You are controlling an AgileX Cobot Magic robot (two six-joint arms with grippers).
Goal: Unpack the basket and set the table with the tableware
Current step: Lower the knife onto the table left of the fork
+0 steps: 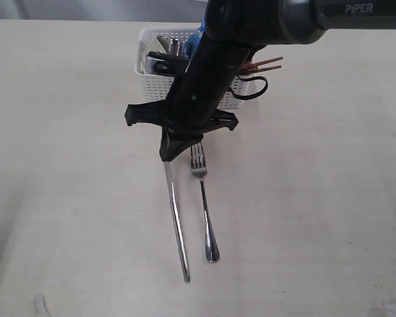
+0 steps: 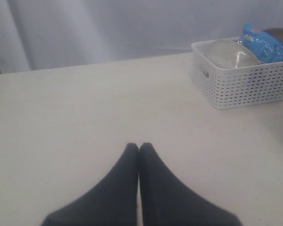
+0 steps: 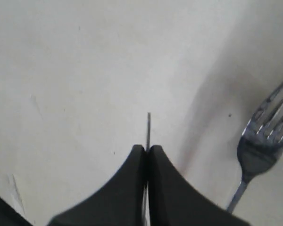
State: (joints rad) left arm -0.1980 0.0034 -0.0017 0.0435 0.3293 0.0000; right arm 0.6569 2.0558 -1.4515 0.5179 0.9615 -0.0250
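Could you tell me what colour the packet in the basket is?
The packet is blue; left wrist view shows it best.

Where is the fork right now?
In the exterior view the fork lies flat on the table, near the middle, just right of the knife, its tines toward the basket and beside the right gripper.

— The knife [image 1: 176,221] and fork [image 1: 204,208] near the basket [image 1: 152,82]?
— Polished, glossy steel. The basket is white perforated plastic, matt.
— And the table [image 1: 317,198]?
— Pale, smooth, faint wood grain.
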